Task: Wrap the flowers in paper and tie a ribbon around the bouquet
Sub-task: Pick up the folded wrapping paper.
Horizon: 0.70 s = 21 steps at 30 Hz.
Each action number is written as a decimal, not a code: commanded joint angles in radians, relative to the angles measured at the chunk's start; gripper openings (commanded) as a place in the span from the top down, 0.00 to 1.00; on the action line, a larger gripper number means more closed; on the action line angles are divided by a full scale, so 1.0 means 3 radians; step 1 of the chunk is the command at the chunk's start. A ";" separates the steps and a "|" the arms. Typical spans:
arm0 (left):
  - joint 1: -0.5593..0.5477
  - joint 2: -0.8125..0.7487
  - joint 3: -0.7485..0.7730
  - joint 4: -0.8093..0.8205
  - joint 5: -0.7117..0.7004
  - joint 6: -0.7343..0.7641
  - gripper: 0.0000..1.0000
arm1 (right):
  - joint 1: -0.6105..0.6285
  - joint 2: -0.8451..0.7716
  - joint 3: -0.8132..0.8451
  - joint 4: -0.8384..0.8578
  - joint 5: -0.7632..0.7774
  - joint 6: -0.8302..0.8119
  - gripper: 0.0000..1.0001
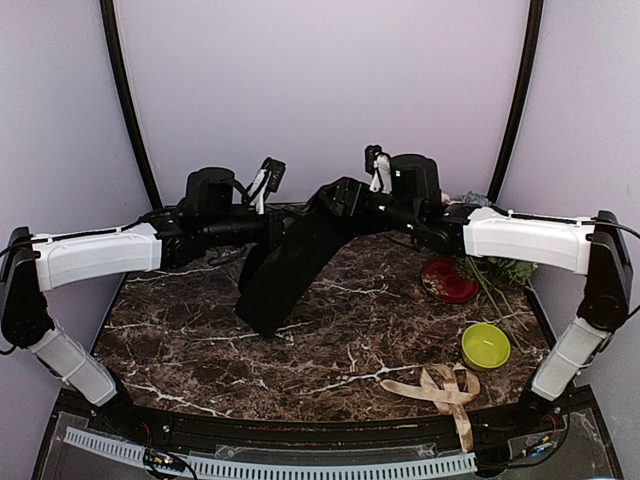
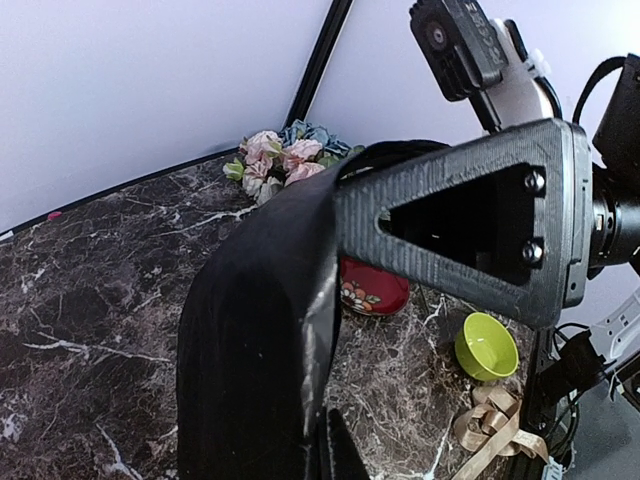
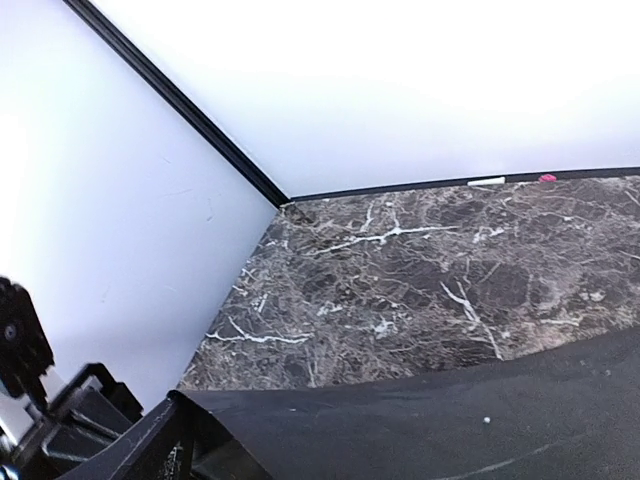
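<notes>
Above the table (image 1: 350,350), left tool (image 1: 266,228) pinching paper (image 1: 290,268), right tool (image 1: 338,198) with opening hidden

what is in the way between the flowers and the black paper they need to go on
The red dish sits on the table between the flowers at the back right and the paper, which is held up over the middle. The right arm also crosses above that gap.
</notes>
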 commanded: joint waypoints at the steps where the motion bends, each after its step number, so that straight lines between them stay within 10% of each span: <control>1: -0.0031 -0.0111 0.0000 0.0009 0.0061 0.0111 1.00 | 0.0010 0.0111 0.0171 0.0132 -0.0078 0.0104 0.19; 12: -0.0061 -0.0110 0.0014 -0.0015 0.0062 0.0191 1.00 | 0.0007 0.0216 0.0176 0.0083 -0.0091 0.0216 0.30; 21: -0.0098 -0.0159 -0.0026 0.0006 0.0185 0.0353 1.00 | -0.0042 0.0203 0.0120 0.0103 -0.0092 0.0236 0.82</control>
